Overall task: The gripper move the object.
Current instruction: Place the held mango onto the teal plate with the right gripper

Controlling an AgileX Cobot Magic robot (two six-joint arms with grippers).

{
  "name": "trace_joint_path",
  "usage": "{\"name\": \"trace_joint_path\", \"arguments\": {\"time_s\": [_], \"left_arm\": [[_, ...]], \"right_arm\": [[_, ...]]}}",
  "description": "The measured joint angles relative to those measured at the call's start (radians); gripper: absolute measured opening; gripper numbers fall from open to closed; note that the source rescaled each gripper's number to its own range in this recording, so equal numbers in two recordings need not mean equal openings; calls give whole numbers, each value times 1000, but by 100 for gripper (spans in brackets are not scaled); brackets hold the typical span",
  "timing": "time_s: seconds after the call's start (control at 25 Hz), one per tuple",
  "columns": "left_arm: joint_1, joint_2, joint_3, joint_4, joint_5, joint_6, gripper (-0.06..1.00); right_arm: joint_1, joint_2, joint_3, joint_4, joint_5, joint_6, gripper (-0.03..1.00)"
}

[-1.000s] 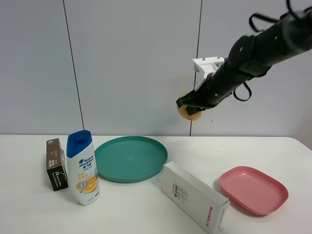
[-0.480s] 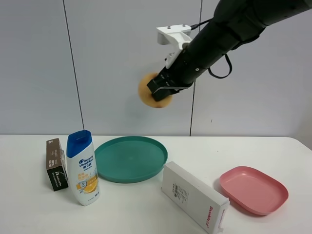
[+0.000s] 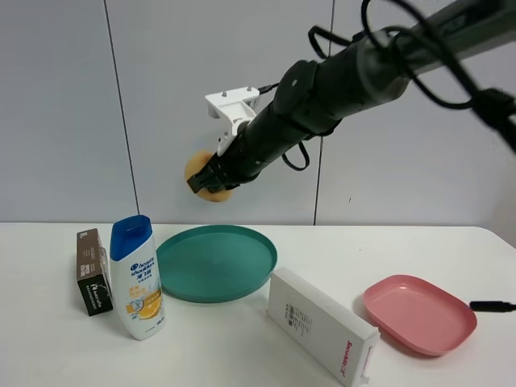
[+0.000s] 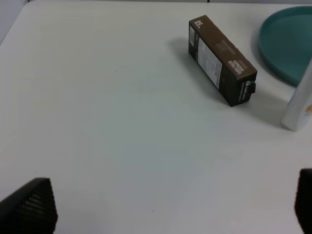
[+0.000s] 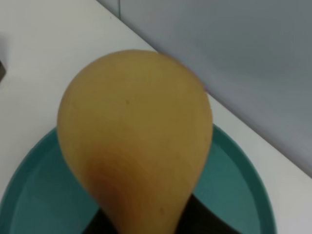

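While the right gripper [image 3: 212, 179] is clamped on the object [image 3: 196, 168], log your holdings as follows. Item one: pear-shaped orange-tan fruit, held in the air in front of the wall, over the far left part of the teal plate [image 3: 242, 278]. The right wrist view shows the plate's rim under the fruit. Much of the fruit sticks out past the jaws. Item two: left gripper [image 4: 165, 209], fingers spread wide with nothing between them, well above the bare table [image 4: 97, 122]. Item three: shampoo bottle [image 3: 137, 282], upright, just beside the plate's left rim. Item four: brown box [image 3: 93, 274], close behind the bottle. Item five: white box [image 3: 322, 322], lying right of the plate. Item six: pink dish [image 3: 419, 314], well apart on the right. Hazards, by judgement: the fruit is smooth and tapered, so a sharp swing could work it out of the grip. Released from this height it would likely bounce or roll off the shallow plate. A descent drifting further left could tip the bottle. Changes noted: one second ago you had the fruit well to the right, near the wall seam. Half a second ago it was higher and nearer the middle. It now sits lower and further left. Every item on the table lies where it lay.
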Motion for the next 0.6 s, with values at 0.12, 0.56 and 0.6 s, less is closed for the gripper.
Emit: {"name": "trace_joint_path", "arguments": {"time_s": [0.12,0.56,0.6], "left_arm": [[0,0,0,0,0,0,100],[0,0,0,0,0,0,100],[0,0,0,0,0,0,100]], "right_arm": [[0,68,-35,0,-2,0,0],[0,147,-40,-55,-25,-1,2],[0,150,-40,-57,-26,-1,3]]}}
